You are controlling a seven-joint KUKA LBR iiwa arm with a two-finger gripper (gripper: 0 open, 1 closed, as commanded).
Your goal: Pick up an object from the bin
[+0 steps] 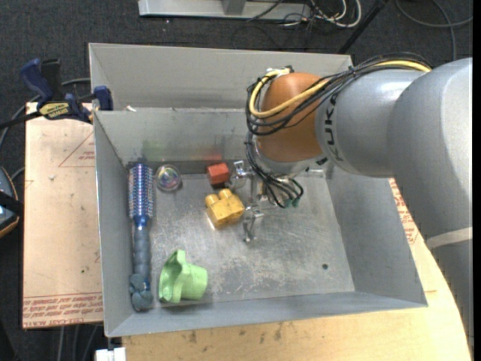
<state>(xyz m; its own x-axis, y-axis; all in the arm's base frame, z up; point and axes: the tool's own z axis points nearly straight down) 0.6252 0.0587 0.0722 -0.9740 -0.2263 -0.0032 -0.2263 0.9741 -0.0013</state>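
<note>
My gripper hangs low over the middle of the bin and is open. One fingertip is near the floor and the other is by the back. A yellow blocky toy lies just left of the gap between the fingers, touching or almost touching it. Close to the upper finger, a small red block sits near the back wall. Nothing is between the fingers.
A blue hairbrush lies along the left wall. A shiny small ball rests beside its head, and a green cup-like thing lies on its side at the front left. The arm and its orange cover cross the bin's right back part.
</note>
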